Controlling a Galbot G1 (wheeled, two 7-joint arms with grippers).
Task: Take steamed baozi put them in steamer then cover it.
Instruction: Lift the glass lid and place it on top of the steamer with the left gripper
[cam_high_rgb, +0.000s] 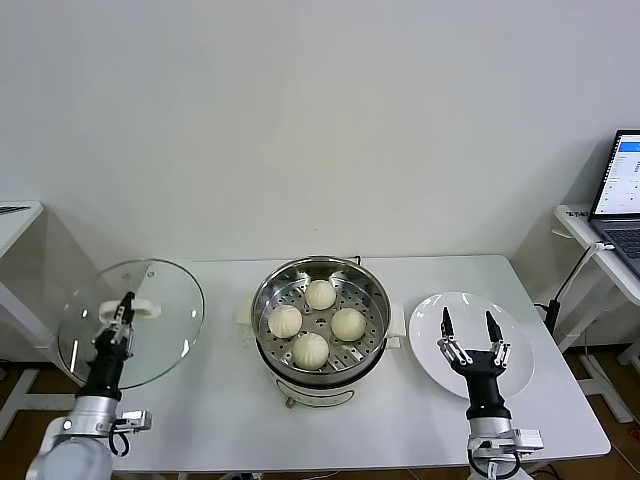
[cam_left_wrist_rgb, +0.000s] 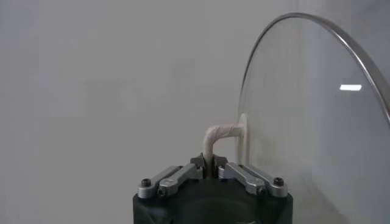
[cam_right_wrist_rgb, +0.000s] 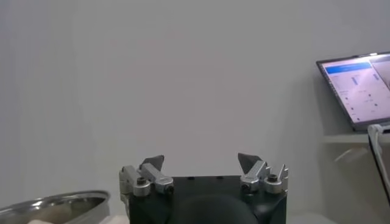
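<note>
Four baozi (cam_high_rgb: 316, 322) sit in the open steamer (cam_high_rgb: 320, 330) at the counter's (cam_high_rgb: 225, 400) centre.
The left pincer (cam_high_rgb: 124, 307) pinches the glass lid's (cam_high_rgb: 135, 320) handle, left; the right pincer (cam_high_rgb: 470, 329) hovers spread over the white plate (cam_high_rgb: 520, 345), right.

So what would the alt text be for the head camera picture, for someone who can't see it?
Four steamed baozi sit in an open steel steamer at the middle of a white table. The left end effector holds a clear glass lid up by its handle, left of the steamer. The right end effector hangs open over a white plate.
</note>
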